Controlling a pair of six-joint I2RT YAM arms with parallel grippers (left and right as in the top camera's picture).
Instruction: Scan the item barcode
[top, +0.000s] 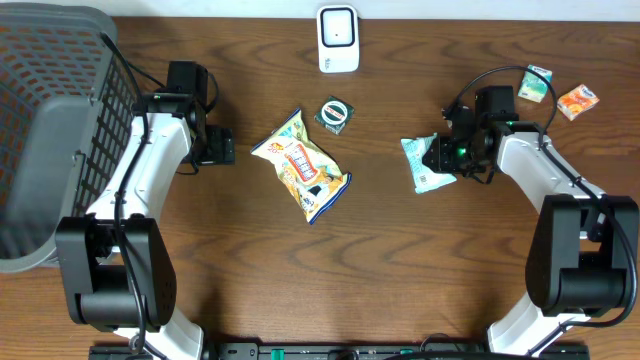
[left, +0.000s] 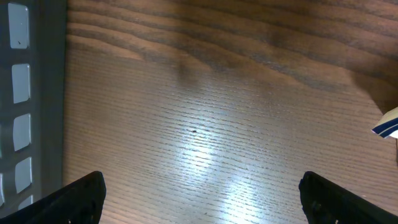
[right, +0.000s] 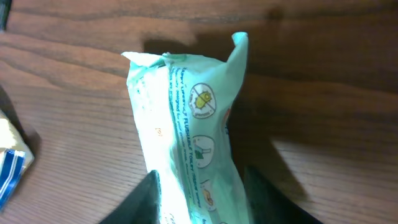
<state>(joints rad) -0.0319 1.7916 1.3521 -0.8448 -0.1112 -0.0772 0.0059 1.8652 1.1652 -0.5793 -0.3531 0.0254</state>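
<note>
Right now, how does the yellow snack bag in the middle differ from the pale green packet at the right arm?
The snack bag is yellow and larger; the green packet is pale and slimmer. The snack bag lies flat and untouched on the table; the green packet is pinched and creased between the right arm's jaws. Both are soft printed wrappers.
</note>
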